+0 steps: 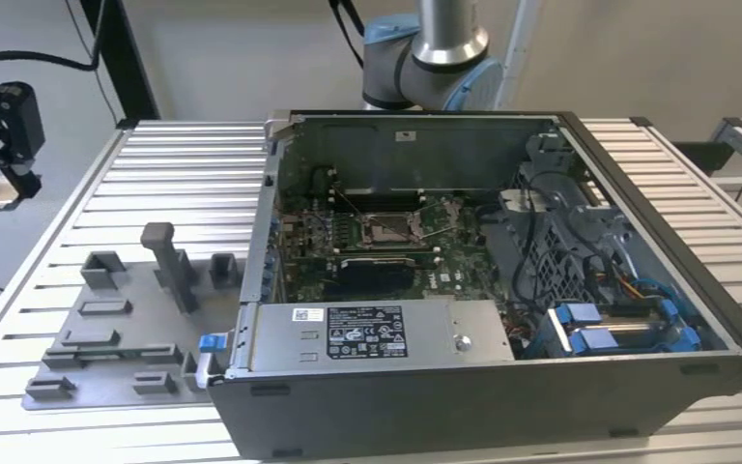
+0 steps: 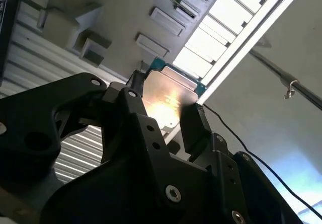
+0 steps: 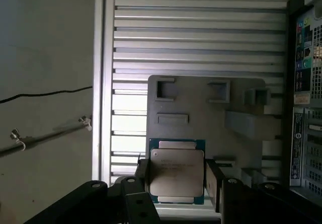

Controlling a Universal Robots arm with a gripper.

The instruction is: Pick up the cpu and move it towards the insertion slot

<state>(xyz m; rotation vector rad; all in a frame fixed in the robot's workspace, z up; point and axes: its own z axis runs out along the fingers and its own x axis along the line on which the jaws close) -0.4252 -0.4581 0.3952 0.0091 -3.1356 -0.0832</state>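
Since the open computer case [image 1: 500,396] has tall walls, with blue drive brackets [image 1: 603,333] crowding one side, an approach that comes in low or off-line could, I judge, knock the load against sheet metal. Deeper in, the insertion slot [image 1: 390,228] sits on the green motherboard [image 1: 300,263] with its frame and wire lever. A tilted arrival there would likely bend its pins. The gripper [image 3: 177,183] has its two black fingers [image 3: 212,181] pressed onto opposite edges of the cpu [image 3: 176,169]. So narrow a pinch on a thin, smooth chip may let it slip or twist. The chip is held aloft over the edge of the fixture plate [image 1: 113,333], well apart from the slot.

Around this is a plain room with pale walls and a grey floor [image 3: 45,43] crossed by a thin cable [image 3: 45,93]. The table [image 1: 190,164] is ribbed aluminium, silvery and glaring in the second wrist view. The grey fixture plate with its raised blocks rests on it, beside the case.
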